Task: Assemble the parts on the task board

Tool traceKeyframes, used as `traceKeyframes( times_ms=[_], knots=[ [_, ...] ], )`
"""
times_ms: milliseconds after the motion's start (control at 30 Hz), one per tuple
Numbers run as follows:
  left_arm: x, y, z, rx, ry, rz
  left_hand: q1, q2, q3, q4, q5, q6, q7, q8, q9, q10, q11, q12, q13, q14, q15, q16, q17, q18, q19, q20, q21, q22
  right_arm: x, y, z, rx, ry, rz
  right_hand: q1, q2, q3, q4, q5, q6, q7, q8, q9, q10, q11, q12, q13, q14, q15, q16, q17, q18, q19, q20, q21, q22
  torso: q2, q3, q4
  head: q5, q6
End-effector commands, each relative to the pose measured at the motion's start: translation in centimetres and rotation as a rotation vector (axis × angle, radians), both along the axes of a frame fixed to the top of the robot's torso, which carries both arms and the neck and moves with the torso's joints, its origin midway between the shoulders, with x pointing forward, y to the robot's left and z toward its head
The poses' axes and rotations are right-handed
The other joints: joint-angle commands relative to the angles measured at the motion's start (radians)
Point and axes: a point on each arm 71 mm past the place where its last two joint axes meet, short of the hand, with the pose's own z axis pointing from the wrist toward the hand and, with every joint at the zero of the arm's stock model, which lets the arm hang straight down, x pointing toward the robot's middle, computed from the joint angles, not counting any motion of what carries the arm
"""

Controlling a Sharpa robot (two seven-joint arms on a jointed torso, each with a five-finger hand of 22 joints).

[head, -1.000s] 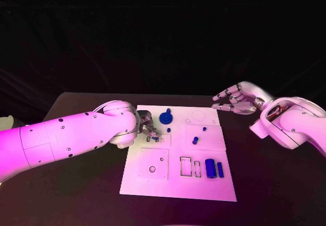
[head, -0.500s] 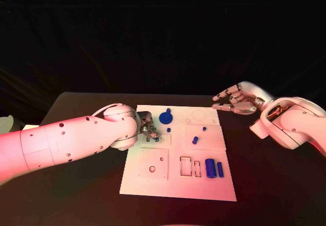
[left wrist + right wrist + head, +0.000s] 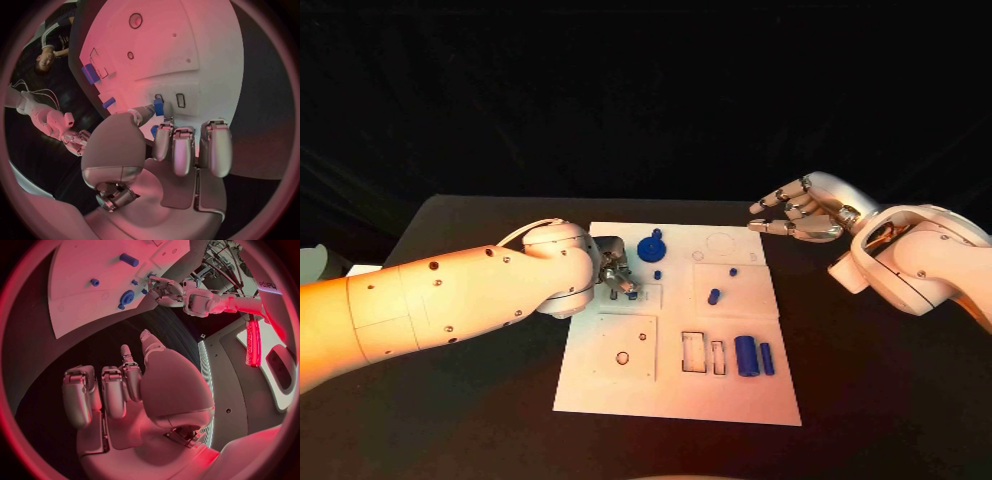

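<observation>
head view: left hand [image 3: 616, 270] pinches small blue part [image 3: 159, 106] over task board [image 3: 632, 385] slots, left of centre. right hand [image 3: 800, 215] hangs off board's upper right, fingers curled, grasping nothing.

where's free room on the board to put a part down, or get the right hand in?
Free: the near strip of the task board below the two blue cylinders, and bare table right of the board. Crowded: the far left corner, where the left hand pinches a small blue part beside the blue round piece.
</observation>
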Motion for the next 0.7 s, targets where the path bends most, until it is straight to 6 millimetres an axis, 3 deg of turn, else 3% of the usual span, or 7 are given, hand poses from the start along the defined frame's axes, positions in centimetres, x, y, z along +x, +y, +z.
traceKeyframes(
  times_ms=[33, 700],
  knots=[
    [-0.23, 0.47, -0.63, 0.086, 0.046, 0.032, 0.001, 0.007, 0.096, -0.091, -0.002, 0.005, -0.011, 0.004, 0.002, 0.010, 0.000, 0.007, 0.106, 0.103, -0.001, 0.003, 0.263, -0.017, 0.051, 0.001, 0.007, 0.125, -0.04, 0.19, -0.12, -0.003, 0.012, 0.018, 0.004, 0.001, -0.007, -0.001, 0.006, 0.002, 0.001, 0.004, 0.001, 0.013, 0.003, -0.005, 0.160, 0.098, 0.004, -0.006, 0.239, -0.001, 0.092, 0.009, -0.004, 0.240, 0.000, -0.0001, 0.0005, -0.001, -0.001],
    [-0.25, 0.83, -1.05, 0.110, 0.099, 0.030, 0.000, 0.007, 0.098, -0.093, -0.005, 0.005, -0.011, 0.005, 0.003, 0.007, -0.001, 0.001, 0.101, 0.103, -0.001, 0.003, 0.263, -0.017, 0.052, 0.001, 0.008, 0.128, -0.02, 0.27, -0.20, -0.005, 0.017, 0.022, 0.002, 0.002, -0.009, 0.000, 0.006, 0.002, 0.001, 0.004, 0.001, 0.013, 0.003, -0.007, 0.159, 0.098, 0.004, -0.007, 0.237, 0.000, 0.090, 0.009, -0.006, 0.237, -0.001, -0.0001, 0.0015, -0.001, -0.002]
  ],
)
